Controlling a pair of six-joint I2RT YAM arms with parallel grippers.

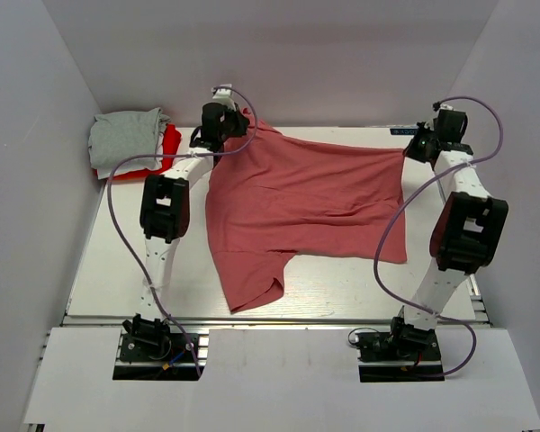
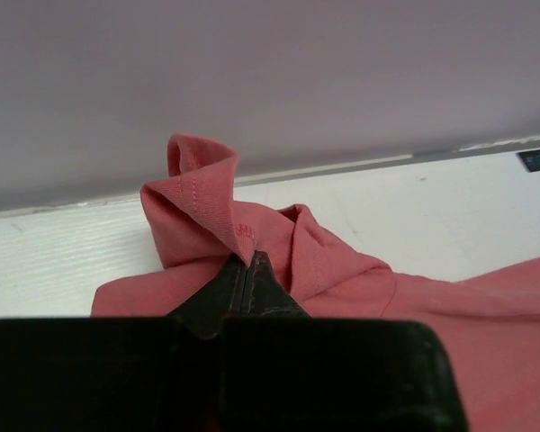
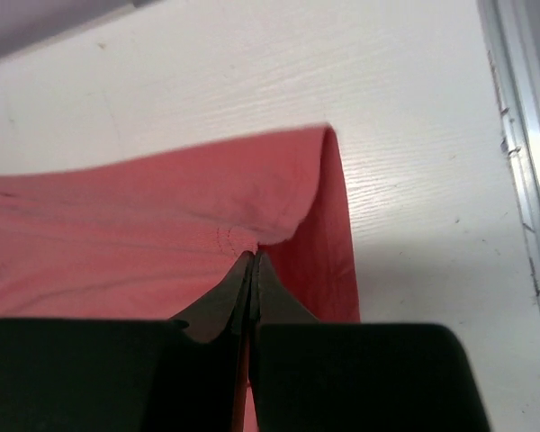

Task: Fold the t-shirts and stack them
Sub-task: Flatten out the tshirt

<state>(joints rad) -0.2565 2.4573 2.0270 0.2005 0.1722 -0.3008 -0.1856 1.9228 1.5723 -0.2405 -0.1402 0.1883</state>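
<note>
The salmon-pink t-shirt (image 1: 297, 193) lies spread across the table, one sleeve pointing toward the near edge. My left gripper (image 1: 223, 135) is shut on its far left corner; in the left wrist view the cloth (image 2: 207, 211) bunches up above the closed tips (image 2: 247, 258). My right gripper (image 1: 414, 146) is shut on the far right corner, where the pinched hem (image 3: 252, 193) folds over the tips (image 3: 253, 256). A folded light grey t-shirt (image 1: 124, 135) lies on a bright red t-shirt (image 1: 166, 148) at the far left. No white shirt is in view.
The back wall (image 1: 279, 54) stands just behind both grippers. Side walls close in the table. A metal rail (image 3: 522, 162) runs along the table's right edge. Bare white table (image 1: 342, 283) shows in front of the shirt.
</note>
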